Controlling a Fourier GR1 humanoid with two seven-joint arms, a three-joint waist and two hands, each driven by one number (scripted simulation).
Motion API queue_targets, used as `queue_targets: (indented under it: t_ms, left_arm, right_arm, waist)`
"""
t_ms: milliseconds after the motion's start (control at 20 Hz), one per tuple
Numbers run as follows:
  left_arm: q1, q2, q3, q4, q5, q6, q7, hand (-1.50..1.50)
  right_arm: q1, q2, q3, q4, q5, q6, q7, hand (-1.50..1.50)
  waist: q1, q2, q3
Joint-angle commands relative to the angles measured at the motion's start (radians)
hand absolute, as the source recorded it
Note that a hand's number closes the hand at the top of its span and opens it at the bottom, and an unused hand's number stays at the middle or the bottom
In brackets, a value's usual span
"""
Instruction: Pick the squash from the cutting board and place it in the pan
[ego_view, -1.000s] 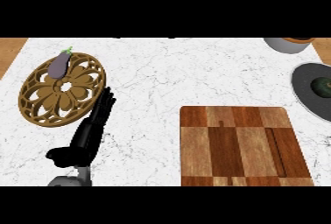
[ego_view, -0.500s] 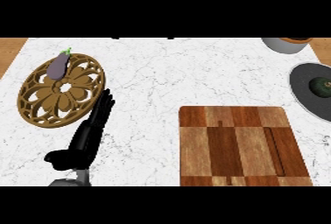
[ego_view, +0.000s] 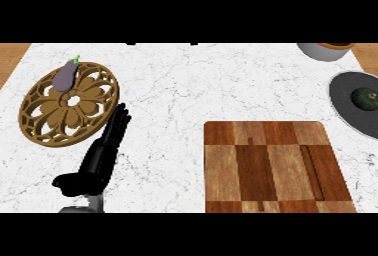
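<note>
Head view: you see the left hand (ego_view: 100, 152) at lower left of the frame, released, fingers straight and pointing up toward the wooden trivet (ego_view: 69, 104), fingertips just beside its right rim. An eggplant (ego_view: 66, 76) lies on the trivet's upper edge, upper left. The cutting board (ego_view: 272, 167) sits at lower right, bare wood showing. The pan (ego_view: 347, 102) is at the right edge, partly cut off, and the squash (ego_view: 366, 97), dark green, sits inside it. A pot (ego_view: 328, 50) shows at the upper right. Your right hand isn't visible.
</note>
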Motion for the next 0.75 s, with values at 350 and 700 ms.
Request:
queue_targets:
  t_ms: [350, 700]
  left_arm:
    - [-0.009, -0.023, -0.007, -0.045, -0.009, 0.0, 0.06, 0.0]
    - [-0.001, -0.005, 0.035, 0.014, 0.003, -0.016, -0.018, 0.0]
  right_arm:
    - [0.138, 0.069, 0.105, -0.263, -0.108, -0.037, 0.145, -1.5]
    - [0.146, 0.014, 0.129, -0.216, -0.084, -0.135, 0.068, -1.5]
  waist:
    - [-0.005, -0.002, -0.001]
    - [0.0, 0.0, 0.0]
